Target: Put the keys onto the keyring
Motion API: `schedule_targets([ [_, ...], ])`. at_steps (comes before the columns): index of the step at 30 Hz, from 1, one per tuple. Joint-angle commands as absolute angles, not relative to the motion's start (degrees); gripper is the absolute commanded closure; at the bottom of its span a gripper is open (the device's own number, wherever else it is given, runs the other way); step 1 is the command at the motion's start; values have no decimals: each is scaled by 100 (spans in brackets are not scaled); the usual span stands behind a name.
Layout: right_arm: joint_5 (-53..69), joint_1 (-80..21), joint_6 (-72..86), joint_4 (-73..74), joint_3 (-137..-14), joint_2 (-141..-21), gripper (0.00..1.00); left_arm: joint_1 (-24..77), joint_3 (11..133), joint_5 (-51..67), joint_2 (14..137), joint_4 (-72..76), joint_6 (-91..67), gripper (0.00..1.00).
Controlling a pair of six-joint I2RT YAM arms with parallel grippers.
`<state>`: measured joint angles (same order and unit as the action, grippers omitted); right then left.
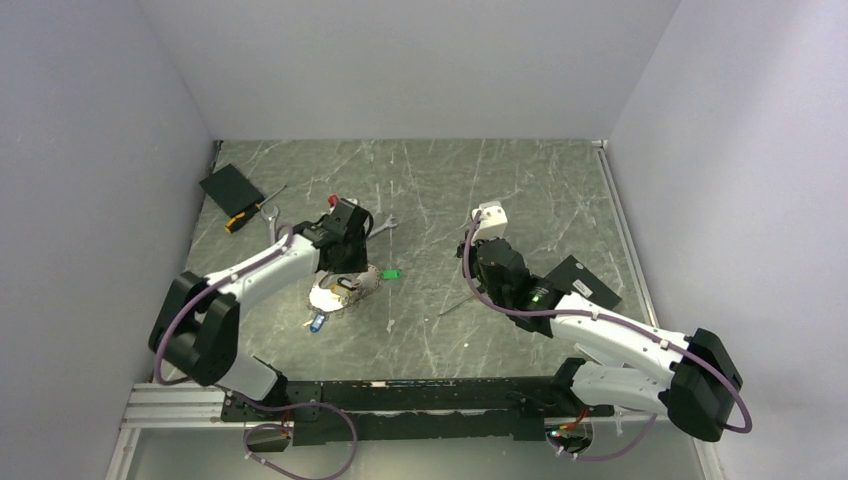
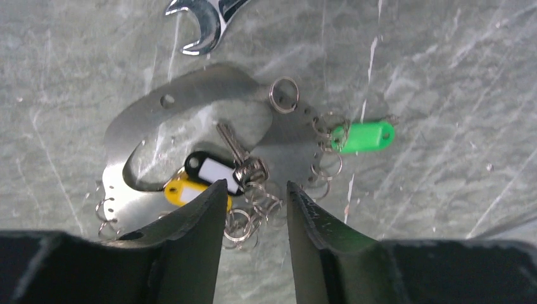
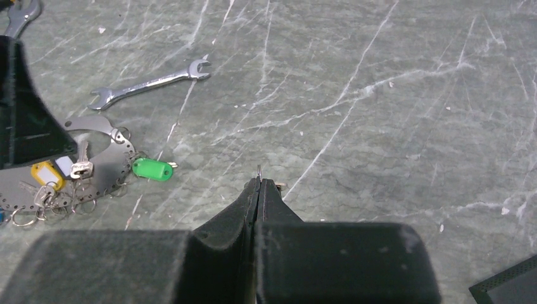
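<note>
Left claw (image 2: 256,187) open over light, slippery keys (image 2: 212,170) on thin stiff keyring (image 2: 190,88), likely best pinched by plastic heads; right claw (image 3: 258,182) closed

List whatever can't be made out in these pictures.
Left wrist view: yellow key tag half hidden behind a finger of the left gripper; wrench cut off by the top edge.
Right wrist view: metal sliver at the tips of the right gripper, too small to identify.

arms (image 1: 268,270) white, joints (image 1: 195,342) black | cables (image 1: 470,262) purple (looped) | left tool (image 2: 256,185) black
</note>
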<state>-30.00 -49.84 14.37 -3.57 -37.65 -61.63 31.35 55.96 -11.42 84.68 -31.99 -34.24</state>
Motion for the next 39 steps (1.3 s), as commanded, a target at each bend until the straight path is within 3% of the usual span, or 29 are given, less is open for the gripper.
schedule_targets([
  [1, -3103, -4957, 1467, -585, -3780, -5962, 100, 3011, 6030, -1104, 8921, -2818, -3367, 58],
  [10, -3023, -4942, 1518, -643, -3741, -5986, 100, 2707, 6317, -767, 9825, -2495, -3165, 67],
  [26, -2953, -4917, 1560, -668, -3681, -5950, 100, 2637, 6367, -733, 9927, -2343, -3478, 67],
  [39, -2899, -4904, 1573, -659, -3694, -5989, 100, 2643, 6406, -212, 9761, -2124, -2435, 61],
])
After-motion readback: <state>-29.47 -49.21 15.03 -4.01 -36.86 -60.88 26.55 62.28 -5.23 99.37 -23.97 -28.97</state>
